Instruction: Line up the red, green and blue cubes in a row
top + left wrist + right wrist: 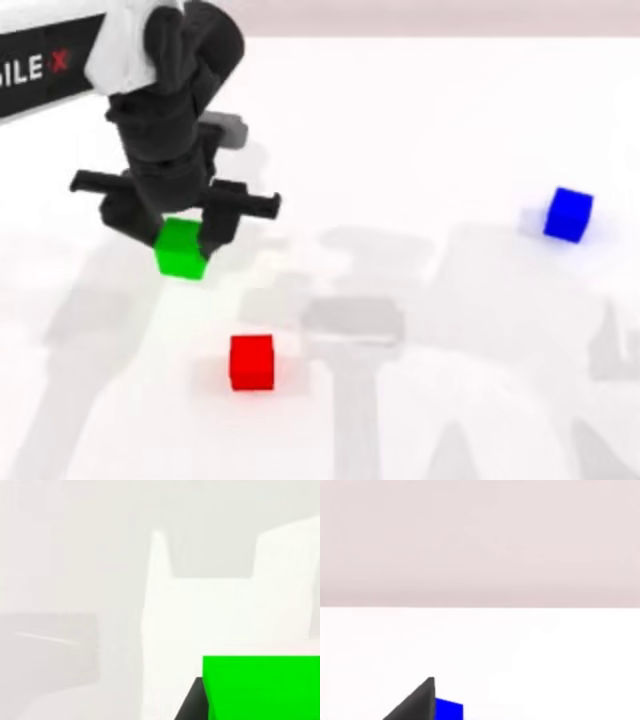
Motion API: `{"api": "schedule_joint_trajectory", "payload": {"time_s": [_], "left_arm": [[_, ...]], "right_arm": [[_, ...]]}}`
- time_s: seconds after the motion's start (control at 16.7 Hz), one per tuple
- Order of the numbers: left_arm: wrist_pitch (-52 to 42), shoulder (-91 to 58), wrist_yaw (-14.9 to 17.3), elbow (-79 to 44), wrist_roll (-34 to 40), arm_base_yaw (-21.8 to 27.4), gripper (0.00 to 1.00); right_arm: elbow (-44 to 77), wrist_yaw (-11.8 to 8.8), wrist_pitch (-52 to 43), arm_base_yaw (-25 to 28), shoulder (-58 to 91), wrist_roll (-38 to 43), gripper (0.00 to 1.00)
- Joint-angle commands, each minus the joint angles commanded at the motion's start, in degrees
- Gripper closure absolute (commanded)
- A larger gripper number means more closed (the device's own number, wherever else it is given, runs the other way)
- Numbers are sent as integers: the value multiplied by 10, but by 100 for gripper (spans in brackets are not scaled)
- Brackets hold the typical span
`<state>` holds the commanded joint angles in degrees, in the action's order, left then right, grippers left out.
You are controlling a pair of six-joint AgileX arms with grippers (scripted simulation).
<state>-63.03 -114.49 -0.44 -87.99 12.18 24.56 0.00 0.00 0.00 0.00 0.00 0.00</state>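
While the left claw [183,238] grips the green cube [181,249] at frame left, the red cube [251,361] sits below. The blue cube [568,214] lies far right; the right claw's state cannot be told.

The setting is a rendered simulation, not a real room. A plain, glossy white table [450,120] carries only flat grey shadows, and a featureless pale pinkish backdrop [480,540] meets it at a straight horizon, with no furniture or fittings.

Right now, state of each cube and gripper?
Green cube: between the left gripper fingers, gripped.
Red cube: loose on the table, near the front, untouched.
Blue cube: loose on the right side, far from the others.
Right gripper: out of the top view.
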Motion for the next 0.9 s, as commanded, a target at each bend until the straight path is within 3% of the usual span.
{"api": "schedule_joint_trajectory", "payload": {"time_s": [0.3, 0.48, 0.66, 0.9], "left_arm": [[-34, -28, -6, -54, 224, 141, 100], [-44, -33, -10, -78, 319, 207, 100], [-48, -32, -13, -88, 359, 240, 100], [-47, -31, -12, -87, 359, 239, 100]], "right_arm": [[0, 0, 0, 0, 0, 0, 0], [0, 0, 0, 0, 0, 0, 0], [0, 0, 0, 0, 0, 0, 0], [0, 0, 0, 0, 0, 0, 0]]}}
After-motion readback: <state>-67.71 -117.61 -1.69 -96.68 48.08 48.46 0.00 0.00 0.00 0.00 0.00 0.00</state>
